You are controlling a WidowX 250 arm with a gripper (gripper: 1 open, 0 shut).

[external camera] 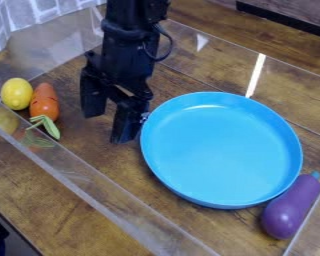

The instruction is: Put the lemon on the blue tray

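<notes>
My claw (108, 113) hangs with jaws apart and empty over the table (83, 190), between the carrot (44, 103) and the blue tray (223, 148). The lemon (16, 93) sits at the table's left edge, touching the carrot. Risk as I see it: coming in carelessly I clip the carrot, or the smooth lemon rolls off the edge.

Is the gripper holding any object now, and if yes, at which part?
Nothing is held. The gripper is open and empty, while the lemon lies apart on the table.
</notes>
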